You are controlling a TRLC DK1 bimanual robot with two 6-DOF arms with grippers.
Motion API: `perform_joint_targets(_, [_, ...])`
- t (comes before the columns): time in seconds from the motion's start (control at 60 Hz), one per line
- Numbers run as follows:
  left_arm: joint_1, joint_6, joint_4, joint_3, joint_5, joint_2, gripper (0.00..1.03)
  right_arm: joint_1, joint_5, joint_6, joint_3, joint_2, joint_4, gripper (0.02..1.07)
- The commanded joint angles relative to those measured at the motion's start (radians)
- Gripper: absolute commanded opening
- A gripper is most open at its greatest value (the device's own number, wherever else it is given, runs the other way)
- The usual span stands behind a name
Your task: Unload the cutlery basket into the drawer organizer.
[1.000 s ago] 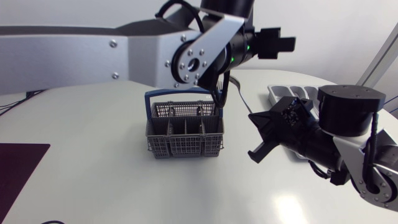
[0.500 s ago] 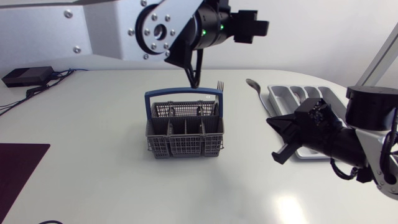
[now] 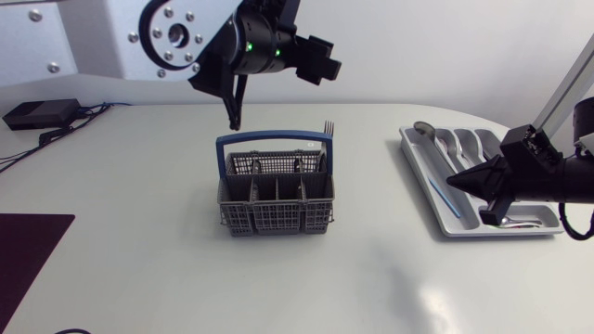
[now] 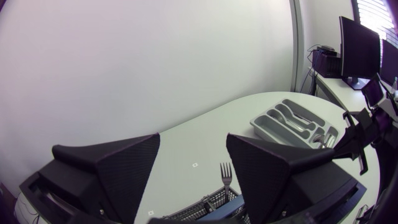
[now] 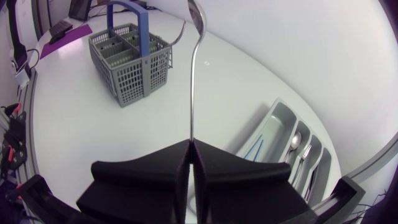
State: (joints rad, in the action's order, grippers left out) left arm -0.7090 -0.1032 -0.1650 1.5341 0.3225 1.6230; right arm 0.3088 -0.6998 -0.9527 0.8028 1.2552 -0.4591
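The grey cutlery basket (image 3: 276,192) with a blue handle stands mid-table, and a fork (image 3: 328,127) sticks up from its back right corner. My left gripper (image 3: 233,115) hangs open above and behind the basket's left end. In the left wrist view nothing lies between its fingers (image 4: 261,168), and the fork (image 4: 226,177) rises below. At the right, my right gripper (image 3: 457,182) is over the grey drawer organizer (image 3: 419,165), shut on a spoon (image 5: 192,81) whose handle rises from the pressed fingertips (image 5: 191,144). Spoons (image 5: 297,140) and a blue utensil (image 3: 442,197) lie in the organizer.
A black box with cables (image 3: 39,113) sits at the table's far left. A dark mat (image 3: 28,250) covers the near left corner. The table's rounded edge runs just beyond the organizer (image 5: 280,124). The basket (image 5: 127,59) stands well to the left of my right gripper.
My left arm has swung left, away from the basket's right end, its fingers spreading. My right arm has drawn back to the right over the organizer, carrying the spoon.
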Motion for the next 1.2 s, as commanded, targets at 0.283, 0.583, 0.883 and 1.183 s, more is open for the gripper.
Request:
perform_joint_targets(0.283, [0.028,-0.081,-0.008,-0.155,-0.003,-0.114,0.81,0.297,-0.02,-0.557,0.263,0.354,-0.262,0.08])
perform_joint_targets(0.583, [0.04,-0.113,0.03,-0.29,-0.002,-0.166,0.87,0.457,0.083,-0.903,0.552,0.632,-0.46,0.08])
perform_joint_targets(0.883, [0.066,-0.127,0.053,-0.382,-0.002,-0.232,0.95,0.52,0.194,-1.077,0.793,0.825,-0.55,0.08])
perform_joint_targets(1.183, [0.066,-0.122,0.061,-0.433,0.0,-0.268,0.96,0.495,0.29,-1.155,0.745,0.831,-0.506,0.08])
